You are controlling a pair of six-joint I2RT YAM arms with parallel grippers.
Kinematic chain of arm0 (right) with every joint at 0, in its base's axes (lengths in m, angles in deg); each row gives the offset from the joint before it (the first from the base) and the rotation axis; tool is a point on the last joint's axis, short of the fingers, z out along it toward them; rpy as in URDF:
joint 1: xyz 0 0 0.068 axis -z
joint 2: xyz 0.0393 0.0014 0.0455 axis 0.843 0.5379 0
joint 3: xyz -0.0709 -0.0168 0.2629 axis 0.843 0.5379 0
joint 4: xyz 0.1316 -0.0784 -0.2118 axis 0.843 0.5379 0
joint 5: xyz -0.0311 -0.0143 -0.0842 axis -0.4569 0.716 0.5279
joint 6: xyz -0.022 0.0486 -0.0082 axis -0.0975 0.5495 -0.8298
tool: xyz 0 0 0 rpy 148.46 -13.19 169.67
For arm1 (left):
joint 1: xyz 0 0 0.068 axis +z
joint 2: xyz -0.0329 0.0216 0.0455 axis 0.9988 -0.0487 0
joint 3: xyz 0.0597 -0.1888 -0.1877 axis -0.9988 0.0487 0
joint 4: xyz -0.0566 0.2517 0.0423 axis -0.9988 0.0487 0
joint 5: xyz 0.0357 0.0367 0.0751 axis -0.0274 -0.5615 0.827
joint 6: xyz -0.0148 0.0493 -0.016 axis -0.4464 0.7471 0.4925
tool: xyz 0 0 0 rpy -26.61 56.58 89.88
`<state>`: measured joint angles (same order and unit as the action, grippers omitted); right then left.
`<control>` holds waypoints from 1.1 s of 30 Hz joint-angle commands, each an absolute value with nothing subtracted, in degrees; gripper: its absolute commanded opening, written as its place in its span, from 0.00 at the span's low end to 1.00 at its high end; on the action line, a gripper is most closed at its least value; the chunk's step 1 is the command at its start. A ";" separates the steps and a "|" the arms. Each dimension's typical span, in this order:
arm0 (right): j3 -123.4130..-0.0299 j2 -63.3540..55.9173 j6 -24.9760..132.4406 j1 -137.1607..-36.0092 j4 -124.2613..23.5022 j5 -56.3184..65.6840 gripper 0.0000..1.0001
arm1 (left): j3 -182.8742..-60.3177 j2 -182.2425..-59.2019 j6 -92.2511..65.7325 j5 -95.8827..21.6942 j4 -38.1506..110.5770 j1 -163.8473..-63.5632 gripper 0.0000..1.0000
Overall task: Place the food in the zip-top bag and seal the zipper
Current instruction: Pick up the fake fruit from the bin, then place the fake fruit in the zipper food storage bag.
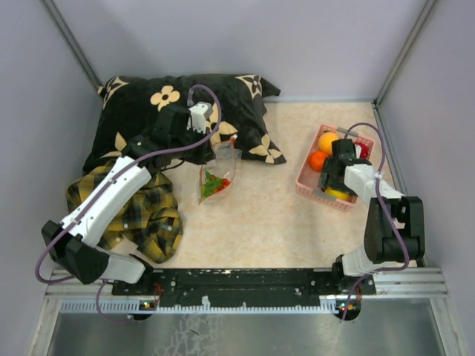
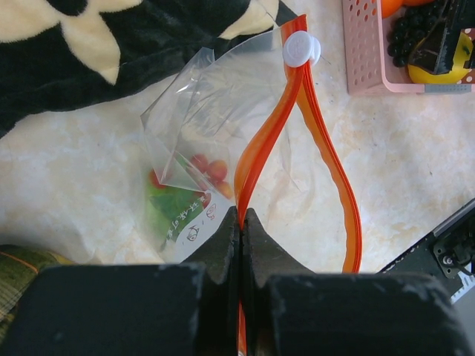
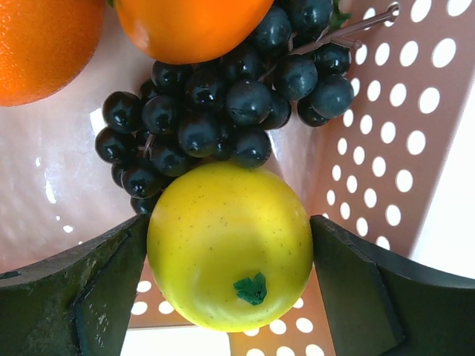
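The zip-top bag (image 2: 194,111) looked clear and crinkly, its orange zipper (image 2: 263,144) pinched by my left gripper (image 2: 242,219); my right gripper (image 3: 230,252) clasped the lemon (image 3: 223,219).

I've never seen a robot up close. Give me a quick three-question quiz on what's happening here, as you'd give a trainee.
1. True or false: the left gripper is clamped on the orange zipper.
2. Which fruit sits between the fingers of the right gripper: A banana, B lemon, C strawberry?
3. Fill in: the grape bunch lies in a pink ____.
Key: 1 true; 2 B; 3 basket.
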<state>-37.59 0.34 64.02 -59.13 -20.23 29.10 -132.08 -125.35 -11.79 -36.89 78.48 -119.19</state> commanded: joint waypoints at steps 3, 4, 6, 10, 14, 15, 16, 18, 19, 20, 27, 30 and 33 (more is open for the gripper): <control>-35.50 2.04 64.55 -58.59 -23.18 25.93 0.86 | -131.69 -124.86 -10.95 -38.06 76.81 -118.95 0.00; -35.48 2.07 64.56 -58.59 -23.16 25.90 0.84 | -131.69 -124.90 -10.98 -38.06 76.84 -118.95 0.00; -35.63 1.81 64.58 -58.59 -22.93 26.21 0.77 | -131.61 -124.86 -11.00 -38.13 76.75 -118.96 0.00; -36.45 -0.99 64.46 -58.60 -21.50 26.89 0.65 | -131.60 -124.77 -11.09 -38.14 76.74 -119.01 0.00; -36.97 -5.65 64.39 -58.54 -20.66 27.27 0.62 | -131.60 -124.77 -11.09 -38.23 76.71 -118.85 0.00; -37.02 -7.35 64.41 -58.63 -20.44 27.24 0.61 | -131.60 -124.77 -11.08 -38.28 76.67 -118.91 0.00; -37.12 -8.50 64.41 -58.59 -20.27 27.26 0.60 | -131.60 -124.77 -11.07 -38.28 76.71 -118.85 0.00; -37.67 -10.72 64.28 -58.63 -19.86 27.49 0.59 | -131.58 -124.71 -11.15 -38.28 76.68 -118.77 0.00; -38.14 -11.64 64.14 -58.64 -19.40 27.57 0.58 | -131.60 -124.69 -11.17 -38.28 76.64 -118.80 0.00; -38.69 -12.45 64.07 -58.69 -18.89 27.58 0.57 | -131.60 -124.65 -11.15 -38.26 76.64 -118.79 0.00; -43.22 -19.02 63.78 -62.31 -17.04 28.39 0.55 | -131.60 -124.68 -11.26 -38.44 76.55 -118.81 0.00; -46.65 -20.95 63.63 -66.18 -15.86 28.16 0.54 | -131.60 -124.68 -11.26 -38.41 76.57 -118.75 0.00; -49.54 -22.62 64.10 -70.76 -15.69 28.11 0.53 | -131.70 -124.68 -11.26 -38.46 76.55 -118.68 0.00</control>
